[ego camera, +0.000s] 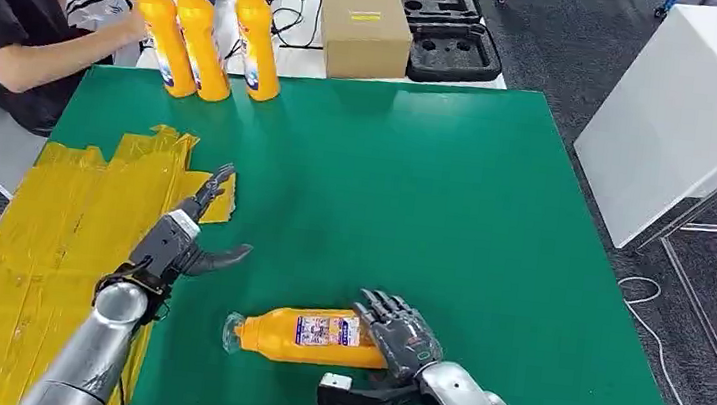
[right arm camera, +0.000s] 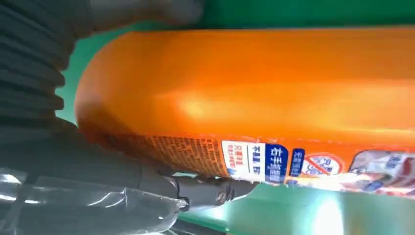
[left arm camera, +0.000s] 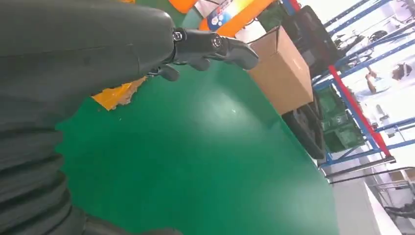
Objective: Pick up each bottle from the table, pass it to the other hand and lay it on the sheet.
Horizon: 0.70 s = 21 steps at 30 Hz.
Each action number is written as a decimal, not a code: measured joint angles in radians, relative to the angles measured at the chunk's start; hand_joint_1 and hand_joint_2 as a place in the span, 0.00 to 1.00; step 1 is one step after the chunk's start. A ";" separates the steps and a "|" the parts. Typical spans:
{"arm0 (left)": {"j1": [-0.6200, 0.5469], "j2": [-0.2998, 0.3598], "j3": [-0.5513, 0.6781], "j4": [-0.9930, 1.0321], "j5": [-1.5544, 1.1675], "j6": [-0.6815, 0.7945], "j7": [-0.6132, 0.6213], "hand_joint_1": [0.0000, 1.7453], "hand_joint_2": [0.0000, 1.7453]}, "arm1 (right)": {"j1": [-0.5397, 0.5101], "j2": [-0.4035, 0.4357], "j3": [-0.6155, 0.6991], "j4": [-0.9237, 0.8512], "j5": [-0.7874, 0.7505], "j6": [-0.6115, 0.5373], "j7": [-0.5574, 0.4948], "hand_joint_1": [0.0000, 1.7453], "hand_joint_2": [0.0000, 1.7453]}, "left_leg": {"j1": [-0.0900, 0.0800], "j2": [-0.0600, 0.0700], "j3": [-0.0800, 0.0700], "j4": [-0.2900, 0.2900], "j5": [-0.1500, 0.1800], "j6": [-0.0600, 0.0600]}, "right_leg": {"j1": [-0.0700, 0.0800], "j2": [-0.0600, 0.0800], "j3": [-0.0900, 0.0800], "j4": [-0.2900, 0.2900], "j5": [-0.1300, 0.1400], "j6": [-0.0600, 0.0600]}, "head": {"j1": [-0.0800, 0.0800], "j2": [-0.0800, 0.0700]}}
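An orange bottle (ego camera: pixel 310 336) with a clear cap lies on its side on the green mat (ego camera: pixel 416 189) near the front edge. My right hand (ego camera: pixel 401 336) grips its base end, fingers over the top and thumb (right arm camera: pixel 195 191) on the plain side of the bottle (right arm camera: pixel 254 93). Left of the bottle's cap, my left hand (ego camera: pixel 185 235) hovers open over the edge of the crinkled yellow sheet (ego camera: pixel 50 230), fingers (left arm camera: pixel 210 46) spread and holding nothing. Three more orange bottles (ego camera: pixel 206 36) stand upright at the mat's far left corner.
A person (ego camera: pixel 1 24) sits at the far left with a hand by the standing bottles. Behind the mat are a cardboard box (ego camera: pixel 362 32) and a black moulded tray (ego camera: pixel 448 26). A white table (ego camera: pixel 685 116) stands to the right.
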 measured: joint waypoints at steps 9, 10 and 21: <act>-0.006 -0.012 -0.001 0.020 -0.001 0.019 0.006 0.00 1.00 | -0.044 0.050 -0.010 0.083 -0.009 0.000 -0.001 1.00 1.00 | 0.000 0.004 0.003 0.000 0.000 0.000 | 0.000 0.002 0.001 0.000 0.001 0.000 | 0.000 0.000; -0.006 -0.013 -0.002 0.020 -0.002 0.021 0.008 0.00 1.00 | -0.044 0.052 -0.013 0.085 -0.007 -0.002 -0.001 1.00 1.00 | 0.000 0.004 0.003 0.000 0.000 0.000 | 0.000 0.002 0.001 0.000 0.001 0.000 | 0.000 0.000; -0.006 -0.019 -0.004 0.019 -0.006 0.027 0.015 0.00 1.00 | -0.027 0.063 -0.038 0.087 0.009 -0.011 0.006 1.00 1.00 | 0.000 0.003 0.003 0.000 0.000 0.000 | 0.000 0.002 0.001 0.000 0.000 0.000 | 0.000 0.000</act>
